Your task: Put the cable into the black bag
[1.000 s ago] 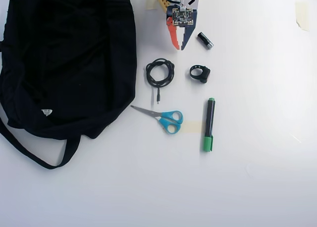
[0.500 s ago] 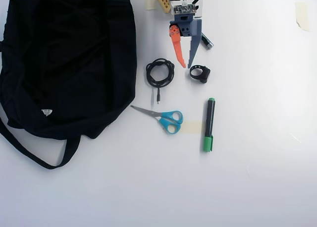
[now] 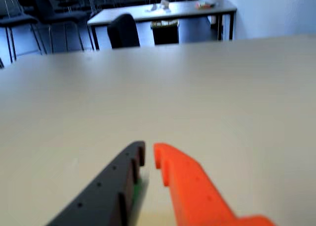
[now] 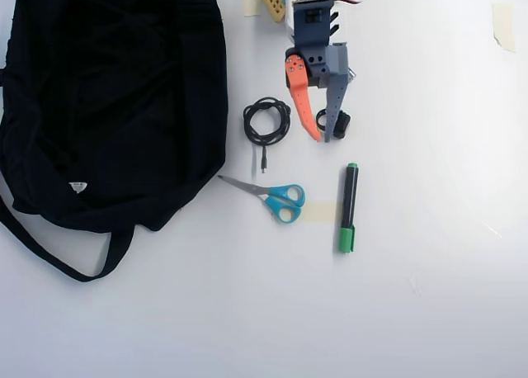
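in the overhead view, going left to right, the black bag (image 4: 107, 106) is lying well to the left of my fingers, slumped flat with its strap trailing toward the bottom edge; it looks unzipped and wide, so i judge it is sitting there as an easy drop target. the cable (image 4: 266, 120) is resting on the table (image 4: 429, 295) just left of my orange finger, coiled, its plug end pointing down toward the scissors (image 4: 272, 196), which are lying below my fingertips and to the left. nothing is touching the cable.

my gripper (image 4: 321, 139) is reaching down the picture with the fingers nearly together, only a narrow gap between the tips, and gripping nothing. the wrist view is showing the same: a thin slit between the dark finger and the orange one, bare table beyond. a small black ring (image 4: 341, 123) is peeking out on both sides of my dark finger, partly hidden under it. the green marker (image 4: 349, 206) is lying just below my tips and to the right.

i am sitting beside the coil, not over it, so i judge i need to shift left and open wider.
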`<state>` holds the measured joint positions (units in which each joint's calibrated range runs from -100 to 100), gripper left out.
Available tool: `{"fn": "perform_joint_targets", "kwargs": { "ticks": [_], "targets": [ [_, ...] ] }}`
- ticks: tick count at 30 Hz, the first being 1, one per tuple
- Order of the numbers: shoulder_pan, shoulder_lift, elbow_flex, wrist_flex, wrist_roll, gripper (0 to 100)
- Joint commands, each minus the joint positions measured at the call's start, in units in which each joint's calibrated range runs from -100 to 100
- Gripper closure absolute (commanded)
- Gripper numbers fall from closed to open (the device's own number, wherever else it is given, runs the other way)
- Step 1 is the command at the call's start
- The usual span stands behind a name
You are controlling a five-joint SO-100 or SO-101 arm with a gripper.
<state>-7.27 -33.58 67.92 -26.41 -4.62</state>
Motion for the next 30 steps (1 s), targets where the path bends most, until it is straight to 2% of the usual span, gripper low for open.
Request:
{"fn": "perform_joint_targets", "kwargs": {
  "ticks": [1,7,14,17,22,30],
  "targets": [
    [1.6,5.5,-12.0,-0.6,0.2,98],
    [2.2,14.8,-24.3,2.5,0.2,98],
    [2.3,21.4,-43.7,20.0,0.4,98],
    [1.9,24.0,-51.5,27.4,3.3,98],
    [2.1,27.4,-62.8,35.2,3.9,98],
    [2.1,27.9,-63.6,36.1,3.8,98]
  ]
}}
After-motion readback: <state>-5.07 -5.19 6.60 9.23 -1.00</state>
